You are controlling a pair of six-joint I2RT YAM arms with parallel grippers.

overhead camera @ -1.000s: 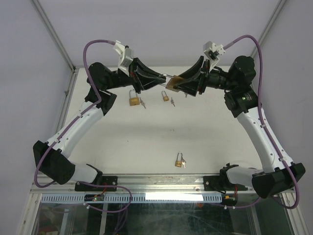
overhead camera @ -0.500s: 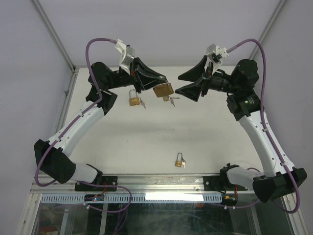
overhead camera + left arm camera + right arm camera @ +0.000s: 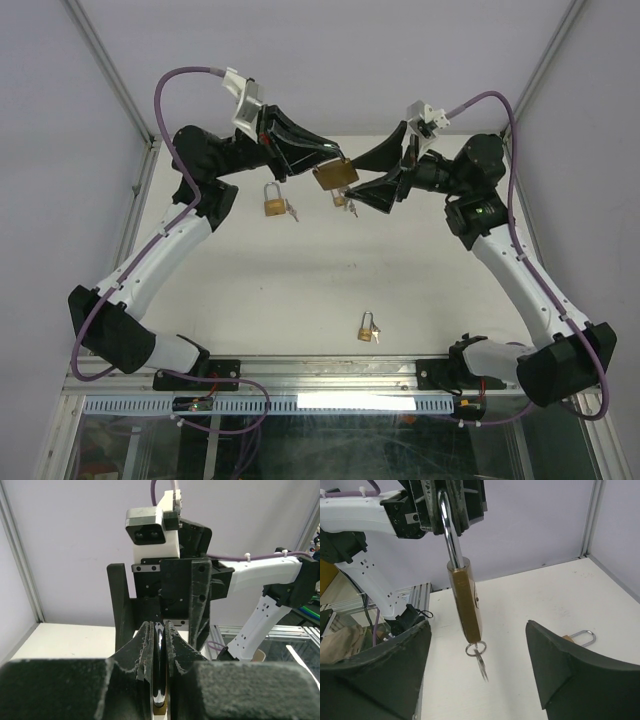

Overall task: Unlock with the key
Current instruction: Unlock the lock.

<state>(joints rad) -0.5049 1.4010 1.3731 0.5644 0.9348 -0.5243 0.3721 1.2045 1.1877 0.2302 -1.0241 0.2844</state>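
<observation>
Above the far half of the worktop (image 3: 300, 280), in the top view, the left gripper (image 3: 333, 160) pinches the shackle of a brass padlock (image 3: 335, 176), which hangs in the air. The right gripper (image 3: 372, 175) faces it from the right, jaws spread wide and touching nothing. Three other padlocks lie on the worktop: one (image 3: 272, 200) below the left gripper, one (image 3: 341, 198) under the hanging lock, one (image 3: 368, 328) near the arm bases.

From the left wrist, the fingers (image 3: 146, 650) are pressed together on the steel shackle (image 3: 158, 675), with the right arm (image 3: 260, 575) ahead.

From the right wrist, the brass padlock hangs tilted between the two spread fingers (image 3: 380, 675), clear of both. A key ring (image 3: 474, 649) with keys (image 3: 481, 667) dangles at its lower end, blurred.
</observation>
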